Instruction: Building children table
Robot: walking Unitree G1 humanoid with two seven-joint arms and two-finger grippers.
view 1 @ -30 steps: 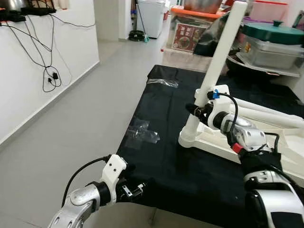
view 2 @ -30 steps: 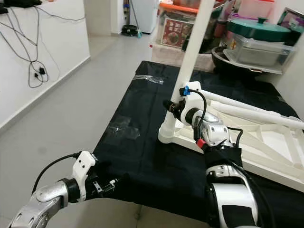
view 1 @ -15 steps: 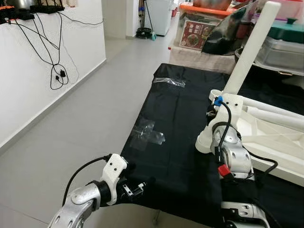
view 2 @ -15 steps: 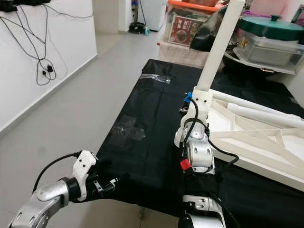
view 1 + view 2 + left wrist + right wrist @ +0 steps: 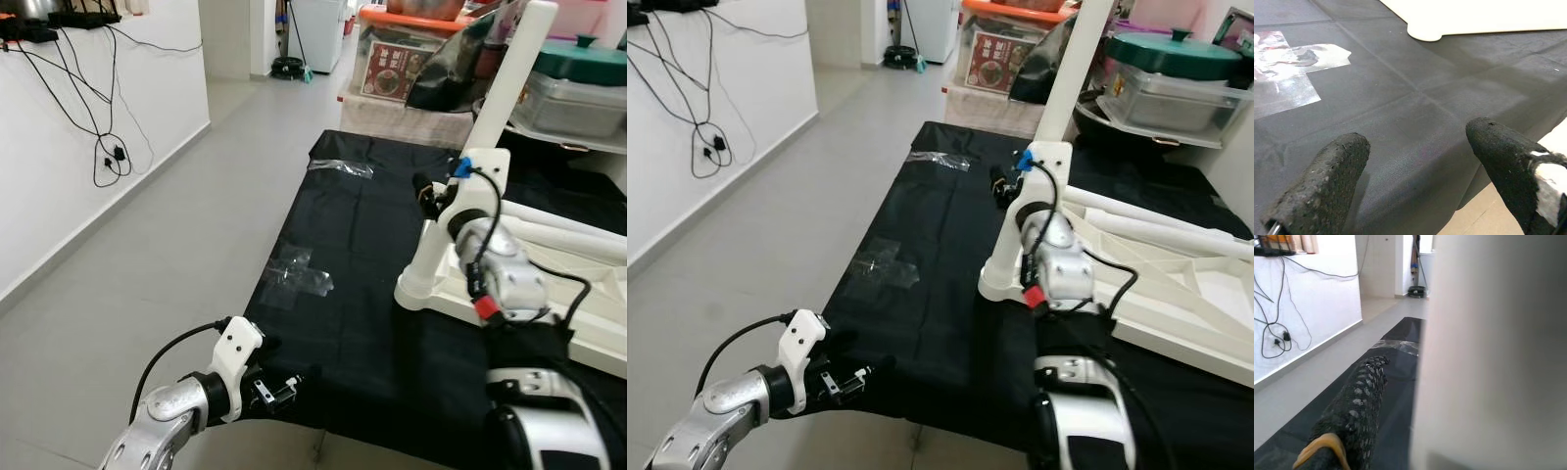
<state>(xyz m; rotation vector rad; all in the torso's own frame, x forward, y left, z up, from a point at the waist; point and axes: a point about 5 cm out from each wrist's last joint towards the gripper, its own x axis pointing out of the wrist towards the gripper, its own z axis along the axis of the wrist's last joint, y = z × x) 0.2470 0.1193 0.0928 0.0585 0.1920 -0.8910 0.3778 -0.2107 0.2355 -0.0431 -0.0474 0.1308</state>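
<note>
On the far left, black cables (image 5: 103, 147) hang down a white wall above a grey floor (image 5: 167, 245). The left arm reaches low and forward, bent at the elbow, and its left gripper (image 5: 279, 389) sits at the near edge of a black cloth (image 5: 353, 255) with its two black fingers (image 5: 1327, 188) spread apart and nothing between them. Two pieces of clear plastic wrap (image 5: 299, 272) lie flat on the cloth, one near, one farther back. Right of them, the white table frame (image 5: 549, 284) lies upside down on the cloth, with one white table leg (image 5: 495, 117) standing upright at its near corner. The right arm is raised and bent, and the right gripper (image 5: 431, 196) is open at that leg, well above its base. Storage bins (image 5: 402, 64) stand behind.
</note>
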